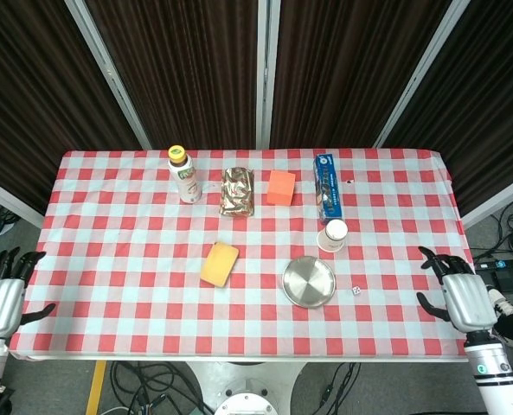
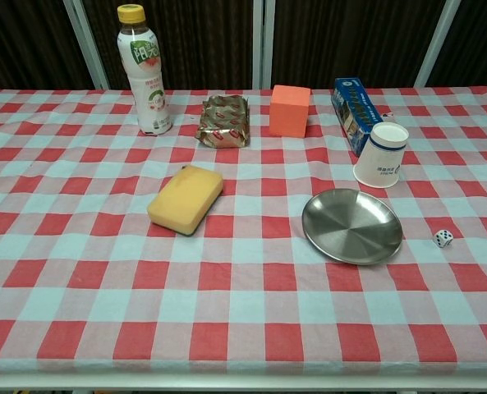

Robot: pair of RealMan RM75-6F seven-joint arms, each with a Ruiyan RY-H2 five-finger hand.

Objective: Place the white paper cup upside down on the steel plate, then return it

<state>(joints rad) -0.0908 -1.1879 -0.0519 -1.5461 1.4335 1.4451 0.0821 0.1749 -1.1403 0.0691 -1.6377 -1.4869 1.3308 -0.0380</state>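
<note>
The white paper cup [image 1: 332, 234] [image 2: 381, 154] stands upside down, mouth down, on the checked cloth just behind the steel plate [image 1: 308, 281] [image 2: 351, 225]. The plate lies flat with nothing on it. My right hand [image 1: 461, 294] hovers over the table's right edge, fingers spread and holding nothing, well to the right of the cup. Off the left edge of the table, my left hand [image 1: 1, 294] is spread and holds nothing too. Neither hand shows in the chest view.
A blue box [image 1: 326, 185] lies right behind the cup. A small white die [image 1: 356, 291] sits right of the plate. Further left are an orange cube [image 1: 280, 187], a foil packet [image 1: 238, 191], a drink bottle [image 1: 184, 174] and a yellow sponge [image 1: 220, 263].
</note>
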